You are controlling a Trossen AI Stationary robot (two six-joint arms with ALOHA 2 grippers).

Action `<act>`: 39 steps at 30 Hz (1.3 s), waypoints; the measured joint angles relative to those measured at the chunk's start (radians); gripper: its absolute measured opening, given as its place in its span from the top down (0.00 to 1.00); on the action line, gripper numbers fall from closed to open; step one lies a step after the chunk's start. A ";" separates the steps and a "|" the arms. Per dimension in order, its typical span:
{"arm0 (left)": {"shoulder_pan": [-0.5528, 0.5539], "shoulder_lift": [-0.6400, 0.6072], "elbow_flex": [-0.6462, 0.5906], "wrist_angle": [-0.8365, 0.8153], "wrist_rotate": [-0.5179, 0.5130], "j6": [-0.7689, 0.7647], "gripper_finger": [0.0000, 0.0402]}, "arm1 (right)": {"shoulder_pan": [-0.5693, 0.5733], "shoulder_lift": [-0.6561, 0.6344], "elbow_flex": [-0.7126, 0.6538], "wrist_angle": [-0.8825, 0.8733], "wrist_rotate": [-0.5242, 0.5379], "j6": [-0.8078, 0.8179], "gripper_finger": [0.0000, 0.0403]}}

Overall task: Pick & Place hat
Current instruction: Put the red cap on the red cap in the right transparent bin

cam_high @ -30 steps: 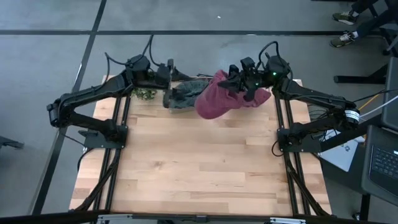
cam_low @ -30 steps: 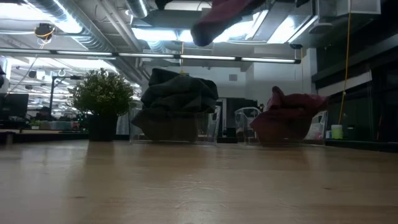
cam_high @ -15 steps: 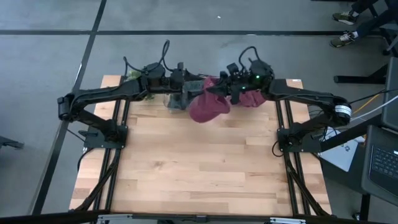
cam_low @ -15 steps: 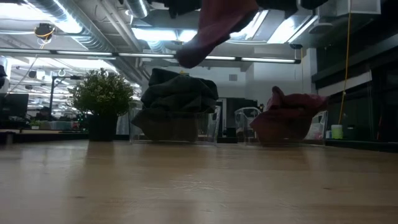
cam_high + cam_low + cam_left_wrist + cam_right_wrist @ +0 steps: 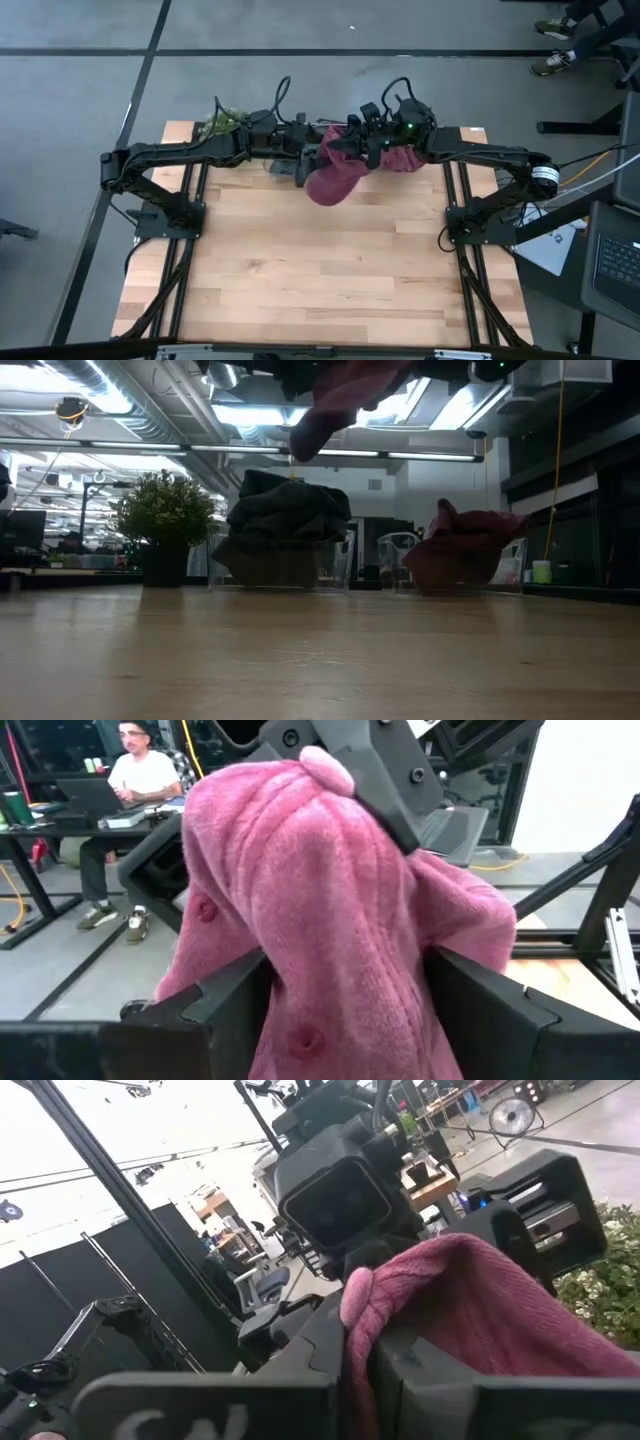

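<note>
Hanging in the air over the far middle of the table [image 5: 300, 270], the pink hat [image 5: 335, 175] is pinched at its top edge by the right gripper [image 5: 352, 140], whose fingers are closed tight on the fabric. The left gripper [image 5: 312, 165] reaches in from the left with its fingers [image 5: 220, 1010] spread wide on either side of the hat's lower part. Farther back sit a potted plant [image 5: 165, 525], a clear bin of dark clothes [image 5: 285, 535] and a clear bin of red clothes [image 5: 465, 550].

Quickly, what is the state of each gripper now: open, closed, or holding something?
Left gripper: open, fingers on either side of the pink hat, not clamped.
Right gripper: closed, holding the pink hat up above the table.
</note>
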State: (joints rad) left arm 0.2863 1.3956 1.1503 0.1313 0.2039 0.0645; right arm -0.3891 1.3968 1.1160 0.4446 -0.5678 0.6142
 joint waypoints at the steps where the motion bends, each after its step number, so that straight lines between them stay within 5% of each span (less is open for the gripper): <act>1: 0.000 0.000 0.000 0.000 0.000 0.000 0.37 | 0.000 0.000 0.000 0.000 0.000 0.002 0.96; 5: 0.002 0.000 0.000 0.000 -0.001 0.001 0.51 | 0.000 0.000 0.000 0.000 -0.003 0.004 0.95; 13: 0.004 -0.011 -0.001 -0.005 0.004 0.001 0.96 | 0.000 0.000 0.000 0.004 -0.040 -0.017 0.83; 18: 0.037 -0.055 -0.001 -0.118 0.137 -0.026 0.98 | -0.009 0.000 0.000 0.010 -0.164 -0.042 0.68; 25: 0.131 -0.120 -0.001 -0.264 0.573 -0.211 0.98 | -0.009 0.000 0.000 0.010 -0.242 -0.226 0.49; 30: 0.184 -0.122 -0.001 -0.261 0.878 -0.438 0.98 | 0.030 0.000 0.000 0.008 -0.040 -0.517 0.46; 39: 0.185 -0.117 -0.001 -0.263 0.966 -0.617 0.98 | 0.166 -0.001 0.000 0.014 0.246 -0.958 0.48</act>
State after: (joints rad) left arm 0.4717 1.2781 1.1492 -0.1314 1.1699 -0.5521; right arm -0.2226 1.3961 1.1156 0.4588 -0.3218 -0.3439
